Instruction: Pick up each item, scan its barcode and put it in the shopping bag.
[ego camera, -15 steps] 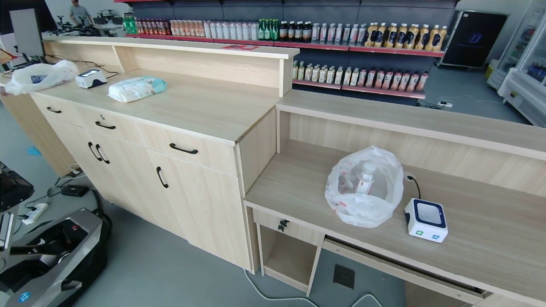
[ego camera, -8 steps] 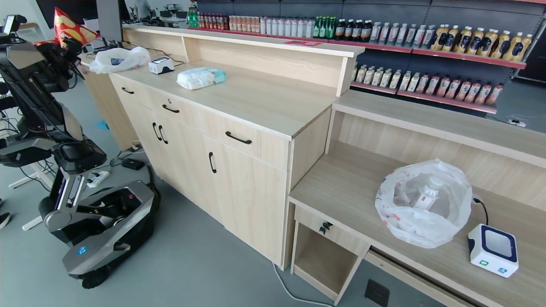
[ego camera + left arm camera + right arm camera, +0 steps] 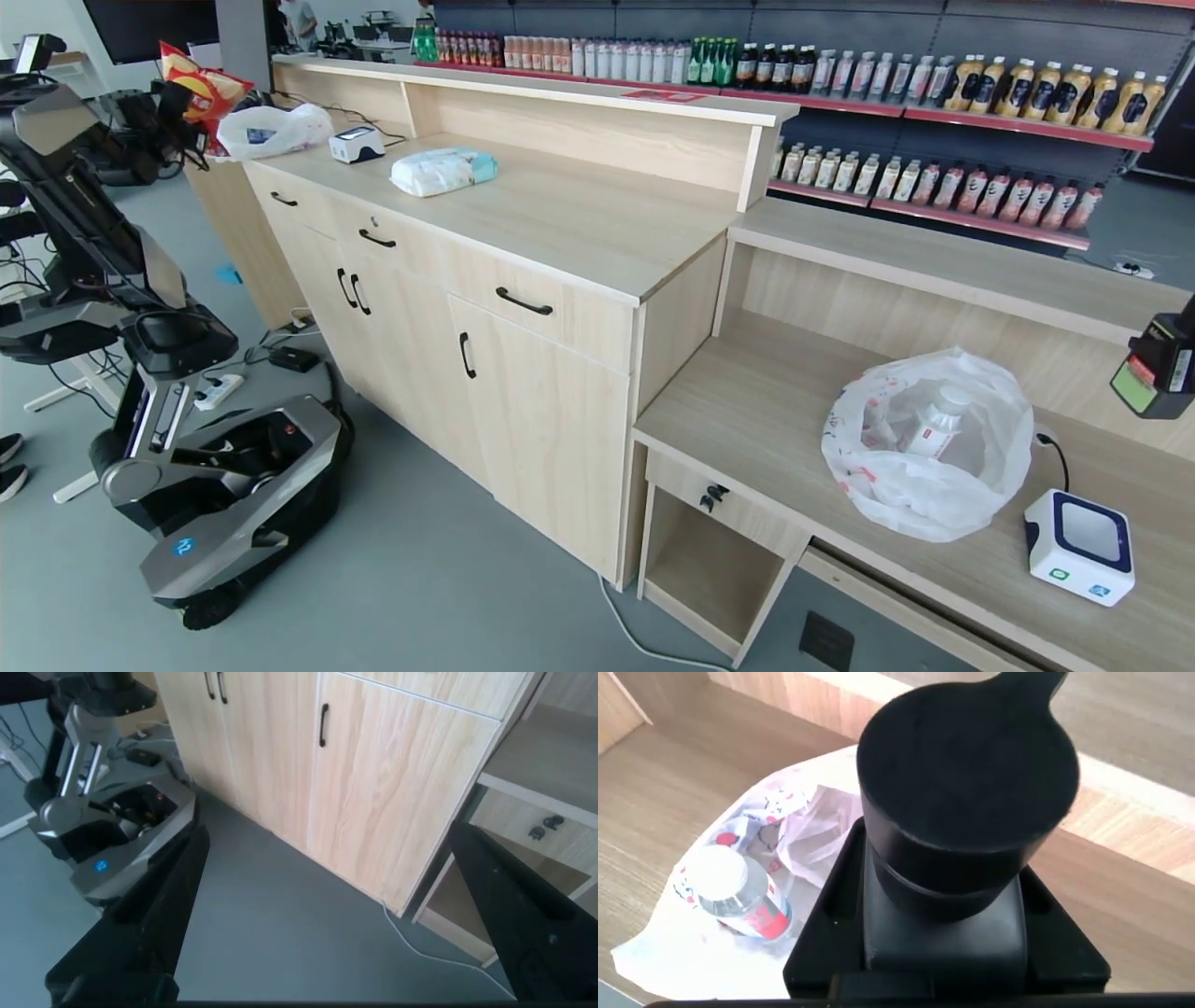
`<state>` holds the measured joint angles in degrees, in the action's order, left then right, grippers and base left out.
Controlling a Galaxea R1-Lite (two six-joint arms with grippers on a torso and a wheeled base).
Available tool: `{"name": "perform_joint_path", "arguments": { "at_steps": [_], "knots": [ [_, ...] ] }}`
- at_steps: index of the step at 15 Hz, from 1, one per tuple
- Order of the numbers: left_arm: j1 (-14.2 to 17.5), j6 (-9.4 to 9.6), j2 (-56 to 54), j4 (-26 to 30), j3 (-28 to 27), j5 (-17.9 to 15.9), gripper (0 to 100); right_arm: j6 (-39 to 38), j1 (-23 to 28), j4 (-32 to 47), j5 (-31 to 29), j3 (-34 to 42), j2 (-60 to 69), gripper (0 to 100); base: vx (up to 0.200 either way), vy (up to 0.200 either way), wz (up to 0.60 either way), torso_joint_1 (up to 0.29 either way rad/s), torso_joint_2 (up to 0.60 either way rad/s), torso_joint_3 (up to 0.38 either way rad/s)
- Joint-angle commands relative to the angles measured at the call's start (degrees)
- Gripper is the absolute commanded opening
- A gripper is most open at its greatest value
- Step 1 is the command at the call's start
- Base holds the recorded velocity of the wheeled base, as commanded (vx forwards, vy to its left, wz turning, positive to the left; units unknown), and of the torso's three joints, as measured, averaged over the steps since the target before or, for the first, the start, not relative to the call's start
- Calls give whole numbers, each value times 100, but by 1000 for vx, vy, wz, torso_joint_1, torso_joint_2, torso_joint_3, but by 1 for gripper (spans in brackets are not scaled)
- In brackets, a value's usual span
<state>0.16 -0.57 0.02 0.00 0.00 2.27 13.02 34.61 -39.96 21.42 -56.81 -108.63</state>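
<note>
Holding a black tub (image 3: 962,812) in the right jaws, closed on it, up in the air to the right of the bag (image 3: 920,495) and behind the scanner (image 3: 1080,546). Carrying nothing in the left jaws, spread wide, high over the floor by the cabinet.

Might skip the scan by heading straight for the bag, so near. Might get no read by showing the scanner the wrong face; cannot tell where the barcode sits. Could snag the limp bag rim going in and drag it across the worktop (image 3: 747,411). Could drop onto the bottle (image 3: 934,425) already inside and knock it, or miss by letting go over the rim.
</note>
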Motion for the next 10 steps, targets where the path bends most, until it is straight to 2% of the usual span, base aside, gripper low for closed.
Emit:
{"name": "perform_joint_path", "arguments": {
  "at_steps": [1, 3, 5, 10],
  "knots": [
    [-7, -4, -2, 0, 0, 2, 100, 8, -112, -12, 20, 117, -308, 0, 0, 0, 0, 0, 0, 0],
    [2, -4, -2, 0, 0, 2, 100, -36, -227, -416, 64, 56, -615, 0, 0, 0, 0, 0, 0, 0],
    [2, -4, -2, 0, 0, 2, 100, -28, -279, -776, 495, -58, -967, 0, 0, 0, 0, 0, 0, 0],
    [2, -4, -2, 0, 0, 2, 100, -28, -481, -1567, 548, -243, -1916, 0, 0, 0, 0, 0, 0, 0]
  ]
}}
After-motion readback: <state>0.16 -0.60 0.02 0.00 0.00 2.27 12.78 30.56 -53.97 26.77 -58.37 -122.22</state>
